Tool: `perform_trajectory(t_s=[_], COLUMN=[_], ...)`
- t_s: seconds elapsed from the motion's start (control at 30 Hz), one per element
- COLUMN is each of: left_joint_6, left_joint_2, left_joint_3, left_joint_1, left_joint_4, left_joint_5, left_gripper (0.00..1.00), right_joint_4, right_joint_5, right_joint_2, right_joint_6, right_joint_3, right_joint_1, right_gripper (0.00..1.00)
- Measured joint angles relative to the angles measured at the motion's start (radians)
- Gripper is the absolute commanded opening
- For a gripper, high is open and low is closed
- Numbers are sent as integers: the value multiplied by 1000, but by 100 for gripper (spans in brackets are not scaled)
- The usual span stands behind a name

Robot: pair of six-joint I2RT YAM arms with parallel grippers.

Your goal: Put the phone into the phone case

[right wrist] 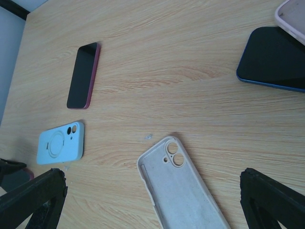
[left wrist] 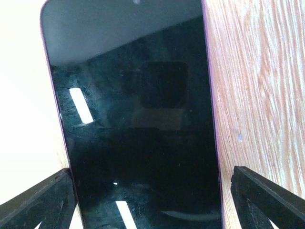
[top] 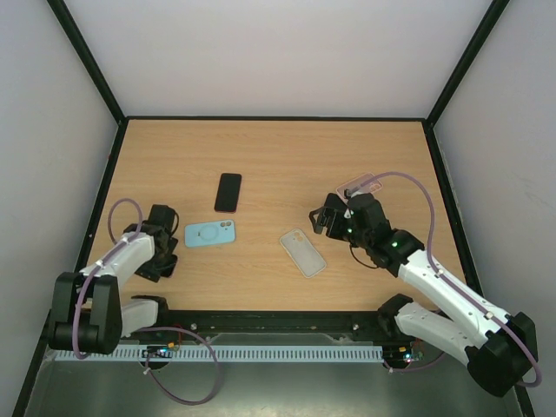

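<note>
Left gripper: jaws wide, straddling the lower end of a purple-edged phone. Nothing is clamped. The phone lies flat on the table, screen up, dark glass, running lengthwise away from the wrist.

Right-hand finger: a strip of bare wood shows between it and the phone's edge. The left-hand finger sits hard by the other edge; I cannot tell whether it touches.

Overhead view: this gripper is down low just left of the light blue case, and its body hides the phone there.

Light blue case: flat on the wood, back and camera cut-out facing up, apart from the gripper.

Red-edged phone: just beyond the blue case, toward the far side, screen up. The two do not touch.

White case: to the right of the blue case and a little nearer the arms, hollow side up, lying at a slant.

Right gripper: further right of the blue case, past the white one. Fingers are spread wide and hold nothing; it hangs above the table with the white case below it.

Blue phone: well right of the blue case, screen up. A pink case overlaps its far corner.
</note>
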State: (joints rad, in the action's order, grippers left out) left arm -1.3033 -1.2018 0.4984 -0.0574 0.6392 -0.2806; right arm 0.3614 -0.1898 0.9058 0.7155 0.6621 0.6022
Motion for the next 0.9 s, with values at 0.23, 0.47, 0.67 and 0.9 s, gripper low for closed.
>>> perform_trajectory(t_s=[0.23,0.47,0.67,0.9], left_joint_6=[-47,-101,-161,-241], left_joint_2=[-4,4,30,35], left_joint_3=[3,8,6,7], left_joint_1=[-84,-164,-232,-374], left_joint_4=[11,18,17,11], left_joint_5=[3,25,66,86], left_gripper=[84,82,80,79], right_joint_4=[0,8,9,9], right_joint_5=[-12,5,3,-20], right_joint_2=[-2,-29,-36,-38], right_joint_6=[-3,-24,-23,-39], right_joint_3=[-7,-7,-7,-13], right_joint_1=[0,0,0,0], right_gripper=[97,98,98,97])
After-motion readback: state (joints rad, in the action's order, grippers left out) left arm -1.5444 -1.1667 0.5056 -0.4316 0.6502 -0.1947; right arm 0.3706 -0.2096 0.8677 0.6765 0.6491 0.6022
